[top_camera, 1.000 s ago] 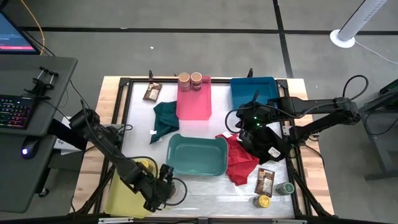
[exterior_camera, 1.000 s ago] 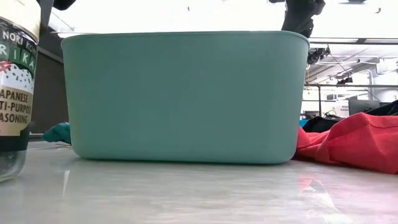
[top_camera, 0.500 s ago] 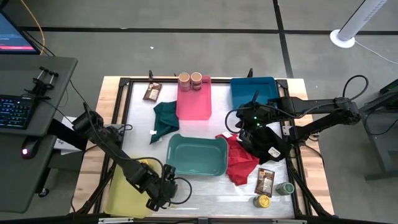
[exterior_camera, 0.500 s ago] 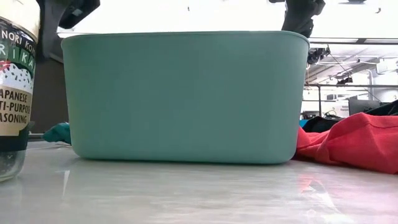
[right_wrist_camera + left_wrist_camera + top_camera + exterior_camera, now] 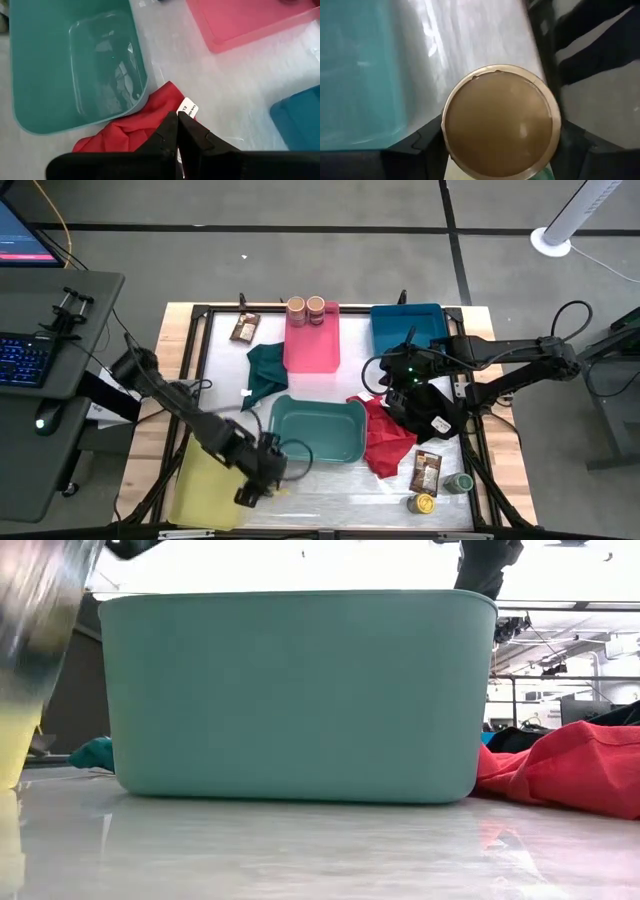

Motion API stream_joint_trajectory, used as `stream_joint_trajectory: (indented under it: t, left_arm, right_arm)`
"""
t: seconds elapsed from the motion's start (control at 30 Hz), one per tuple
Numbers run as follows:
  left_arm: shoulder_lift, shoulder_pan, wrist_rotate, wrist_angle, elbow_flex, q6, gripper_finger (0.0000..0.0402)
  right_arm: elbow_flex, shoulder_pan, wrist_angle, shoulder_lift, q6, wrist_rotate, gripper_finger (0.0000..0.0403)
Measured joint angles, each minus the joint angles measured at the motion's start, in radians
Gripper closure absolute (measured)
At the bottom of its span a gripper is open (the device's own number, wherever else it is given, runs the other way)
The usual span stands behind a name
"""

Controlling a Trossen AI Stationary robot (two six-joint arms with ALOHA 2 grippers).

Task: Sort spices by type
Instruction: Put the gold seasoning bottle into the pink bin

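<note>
**Spice jar gripped and raised beside the teal bin**

Spice jar, small and round with a tan lid, sat clamped between the dark fingers of the left gripper. A second before, the jar stood upright on the table at the near left corner of the teal plastic bin, label readable in the low view; it was now tilted and blurred there, indicating that the jaws had narrowed onto it and the lift had started. Judged from this, the pick step was complete and transfer to a bin remained.

The yellow plastic bin lay just beside the left gripper. Two matching tan-lidded jars stood at the far end of the pink plastic bin. The teal bin and a dark green cloth lay between.

The right gripper waited, fingers pressed together and empty, above the red cloth near the blue plastic bin.
</note>
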Motion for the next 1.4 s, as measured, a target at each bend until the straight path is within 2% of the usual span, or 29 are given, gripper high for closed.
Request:
stream_joint_trajectory:
  t: [0.17, 0.33, 0.43, 0.67, 0.77, 0.87, 1.03, 1.27, 1.4]
  left_arm:
    - [-0.129, 0.086, -0.021, -0.070, 0.111, 0.059, 0.0168]
    - [-0.181, 0.252, -0.244, -0.071, 0.209, 0.218, 0.0168]
    - [-0.167, 0.405, -0.320, -0.077, 0.205, 0.357, 0.0168]
    - [-0.016, 0.815, -0.315, -0.063, 0.183, 0.544, 0.0168]
    - [0.059, 0.949, -0.311, -0.018, 0.183, 0.581, 0.0168]
    - [0.136, 1.046, -0.239, 0.026, 0.184, 0.584, 0.0168]
    - [0.228, 1.119, -0.147, 0.034, 0.183, 0.577, 0.0168]
    - [0.294, 1.144, -0.157, 0.159, 0.184, 0.558, 0.0166]
    - [0.313, 1.155, -0.165, 0.162, 0.184, 0.533, 0.0164]
  right_arm:
    - [0.000, 0.000, 0.000, 0.000, -0.005, 0.000, 0.0402]
    - [0.000, 0.000, 0.002, 0.000, 0.023, 0.001, 0.0402]
    - [0.000, 0.000, 0.005, 0.000, 0.077, 0.006, 0.0402]
    - [0.000, 0.000, 0.012, 0.000, 0.253, 0.007, 0.0402]
    - [0.000, 0.000, 0.031, 0.000, 0.321, 0.021, 0.0402]
    - [0.000, 0.001, 0.055, 0.000, 0.374, 0.052, 0.0402]
    - [0.000, 0.001, 0.091, 0.000, 0.429, 0.077, 0.0402]
    - [0.000, 0.001, 0.099, 0.000, 0.471, 0.134, 0.0402]
    - [0.000, 0.001, 0.100, 0.000, 0.472, 0.135, 0.0402]
